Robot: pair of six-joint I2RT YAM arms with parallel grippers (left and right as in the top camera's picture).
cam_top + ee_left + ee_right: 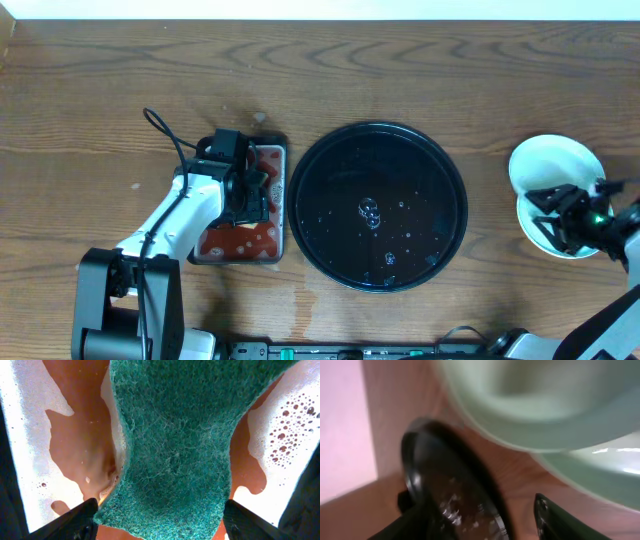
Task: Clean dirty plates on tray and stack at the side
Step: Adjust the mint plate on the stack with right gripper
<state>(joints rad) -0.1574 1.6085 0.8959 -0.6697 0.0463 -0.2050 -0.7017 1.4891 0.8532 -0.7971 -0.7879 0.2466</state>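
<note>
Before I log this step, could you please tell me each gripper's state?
Left gripper: closed on the green sponge.
Right gripper: jaws apart, nothing between them.

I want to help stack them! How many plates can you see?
2. Both lie on the wooden table right of the black tray, overlapping: one plate farther back, the other nearer, beside the right gripper. More may be hidden underneath.

Empty black tray (330,205) (wet), plates (556,163) rightward

tray (330,200) open mid-table, plates (555,165) stacked far right, small metal tray (284,200) left
</note>
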